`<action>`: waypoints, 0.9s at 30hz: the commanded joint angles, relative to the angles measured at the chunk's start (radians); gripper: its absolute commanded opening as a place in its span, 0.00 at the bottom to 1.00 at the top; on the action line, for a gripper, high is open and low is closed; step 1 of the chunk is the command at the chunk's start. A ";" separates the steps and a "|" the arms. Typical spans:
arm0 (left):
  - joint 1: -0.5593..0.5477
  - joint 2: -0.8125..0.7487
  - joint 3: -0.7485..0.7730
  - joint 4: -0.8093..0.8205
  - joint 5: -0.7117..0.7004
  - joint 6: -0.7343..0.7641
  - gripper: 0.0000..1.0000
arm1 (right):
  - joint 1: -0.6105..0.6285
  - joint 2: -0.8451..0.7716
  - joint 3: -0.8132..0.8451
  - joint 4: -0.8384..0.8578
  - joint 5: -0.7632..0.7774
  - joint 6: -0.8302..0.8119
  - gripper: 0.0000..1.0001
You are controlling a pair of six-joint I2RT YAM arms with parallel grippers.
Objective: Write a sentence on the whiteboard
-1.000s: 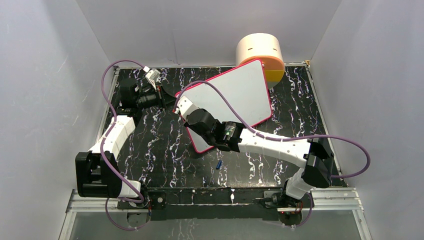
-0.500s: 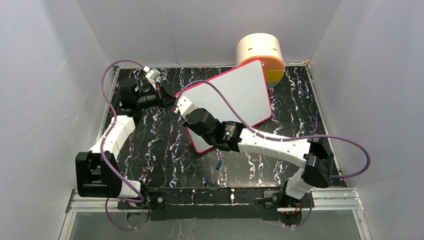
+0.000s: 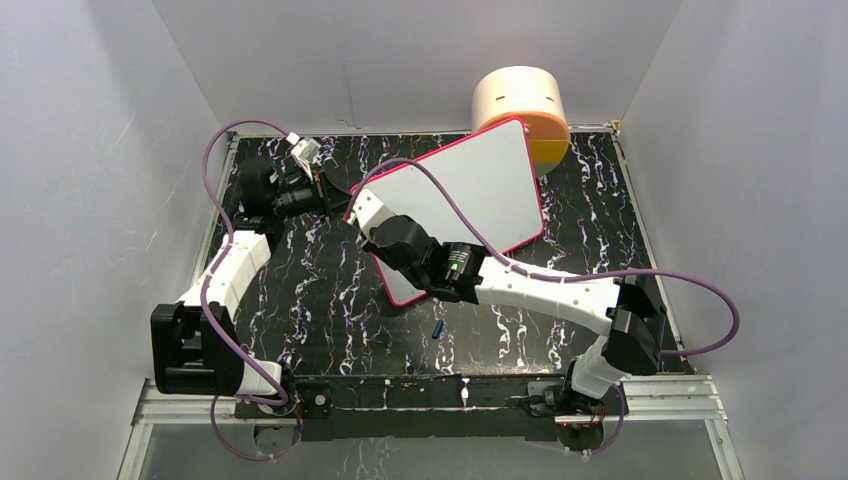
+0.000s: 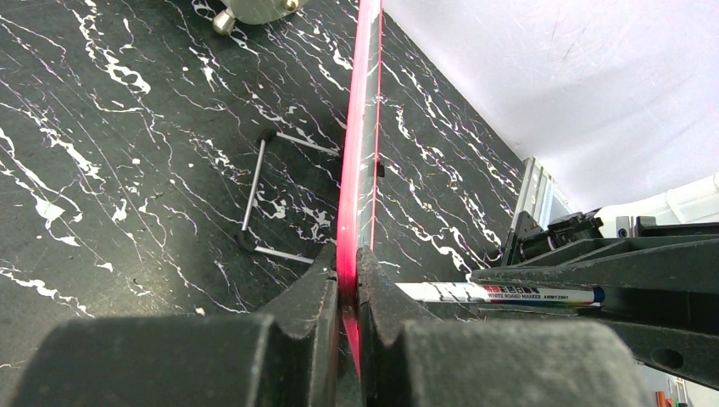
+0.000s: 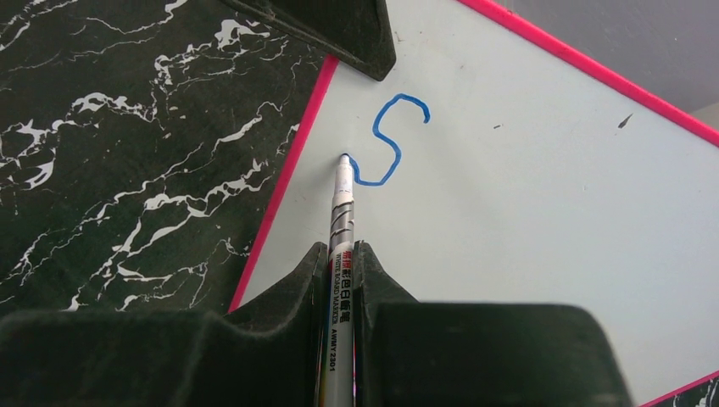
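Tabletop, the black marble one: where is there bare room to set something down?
Bare: the patch between the left arm and the pink-framed whiteboard; the strip between whiteboard and right wall. Crowded: the far edge by the cream-and-orange cylinder, and under the right arm.

1. A board is seen askew at the table's centre.
2. Its 9 o'clock edge is met by the left gripper.
3. The right gripper is held over the same end.
4. A beige drum is seen at 1 o'clock and a small blue piece at 6 o'clock.
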 commanded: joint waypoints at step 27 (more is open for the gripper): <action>-0.026 0.005 -0.008 -0.056 -0.007 0.078 0.00 | -0.012 -0.103 -0.062 0.102 0.102 0.025 0.00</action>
